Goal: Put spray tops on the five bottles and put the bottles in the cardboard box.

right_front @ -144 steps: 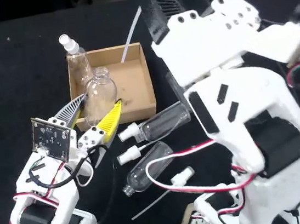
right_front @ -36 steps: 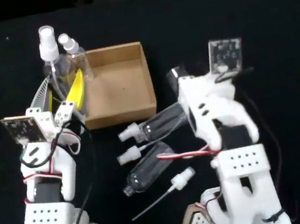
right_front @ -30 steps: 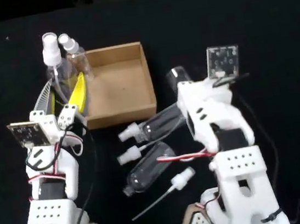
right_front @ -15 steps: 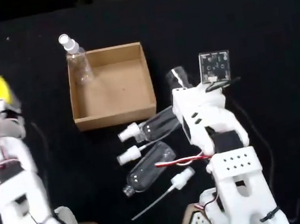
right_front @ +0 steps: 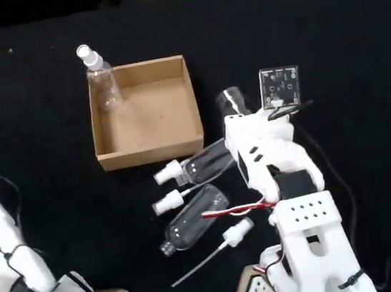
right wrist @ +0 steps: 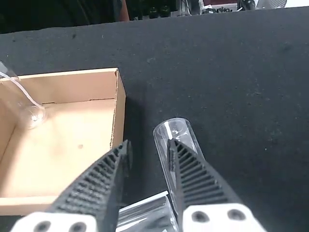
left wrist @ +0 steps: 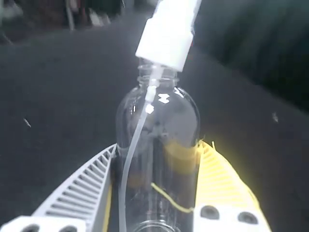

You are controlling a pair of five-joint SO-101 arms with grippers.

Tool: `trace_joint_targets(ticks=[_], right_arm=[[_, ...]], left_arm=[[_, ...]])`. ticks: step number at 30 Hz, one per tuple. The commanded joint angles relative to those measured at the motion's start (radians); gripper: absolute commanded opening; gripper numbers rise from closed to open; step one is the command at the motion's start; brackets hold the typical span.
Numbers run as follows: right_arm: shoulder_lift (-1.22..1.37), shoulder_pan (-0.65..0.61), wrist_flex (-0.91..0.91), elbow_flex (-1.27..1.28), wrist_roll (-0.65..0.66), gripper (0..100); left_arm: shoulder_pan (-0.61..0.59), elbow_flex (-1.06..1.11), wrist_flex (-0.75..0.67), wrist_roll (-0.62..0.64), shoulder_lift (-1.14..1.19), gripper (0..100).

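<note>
Left gripper (left wrist: 159,146) pinches capped bottle (left wrist: 159,111), well left of box (right_front: 149,152) — axis along jaws. Right gripper (right wrist: 147,143) spread, just right of box.

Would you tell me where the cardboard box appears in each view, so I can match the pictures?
High view: box upper left of centre, on the black table.
Right wrist view: box ahead of the open right gripper, one corner near a finger.
Left wrist view: faces the held bottle in the left gripper.
Shared landmark: the capped bottle standing in the box's far corner, in the high and right wrist views.
</note>
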Motion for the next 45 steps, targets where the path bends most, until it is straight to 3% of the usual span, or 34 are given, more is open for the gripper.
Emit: trace_joint_targets(ticks=[1, 5, 12, 29, 39, 45], right_arm=[[-0.016, -0.021, -0.02, -0.007, 0.0, 9.6], [-0.022, -0.021, -0.026, 0.01, 0.0, 9.6], [-0.022, -0.023, -0.026, 0.012, 0.0, 9.6], [-0.022, -0.02, -0.026, 0.013, 0.0, 9.6], [-0.022, -0.02, -0.026, 0.013, 0.0, 9.6], [-0.022, -0.02, -0.026, 0.013, 0.0, 9.6]], left_arm=[[-0.058, 0.045, -0.377, -0.005, 0.121, 15], [-0.079, 0.065, -0.552, -0.098, 0.272, 15], [-0.136, 0.039, -0.839, -0.11, 0.52, 15], [-0.168, -0.007, -1.209, -0.117, 0.844, 16], [-0.17, -0.007, -1.241, -0.117, 0.913, 16], [-0.17, 0.004, -1.241, -0.112, 0.916, 34]])
